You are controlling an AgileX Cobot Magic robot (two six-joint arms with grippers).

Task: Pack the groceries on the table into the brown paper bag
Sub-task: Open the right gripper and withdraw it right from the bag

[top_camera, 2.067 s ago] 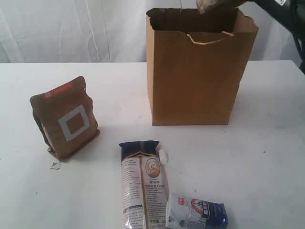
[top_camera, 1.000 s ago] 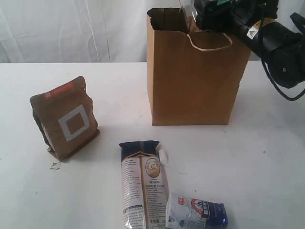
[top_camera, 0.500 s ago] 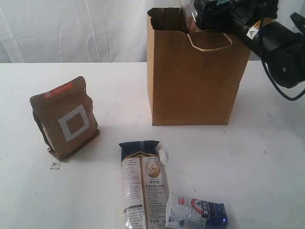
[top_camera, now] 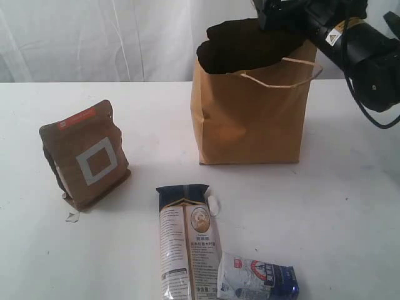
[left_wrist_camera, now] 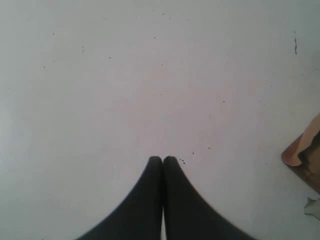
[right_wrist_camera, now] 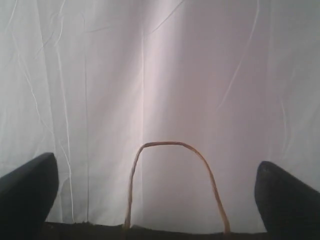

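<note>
Brown paper bag [top_camera: 250, 119] upright on white counter [top_camera: 350, 206], mouth open. Right hand [right_wrist_camera: 157, 192] above the bag's mouth, fingers spread wide. Left hand [left_wrist_camera: 162, 162] pressed together, well above the counter. Brown pouch [top_camera: 87, 156] stands left of the bag. Long noodle packet [top_camera: 187, 240] and small blue-white carton [top_camera: 257, 282] lie in front of the bag.

A white curtain [top_camera: 94, 37] hangs at the back, with soft folds running down it; it fills the right wrist view too. A tiny white scrap [top_camera: 72, 217] lies flat at the front left; a small white oval bit [top_camera: 213, 205] lies near the middle, well apart from the scrap.
</note>
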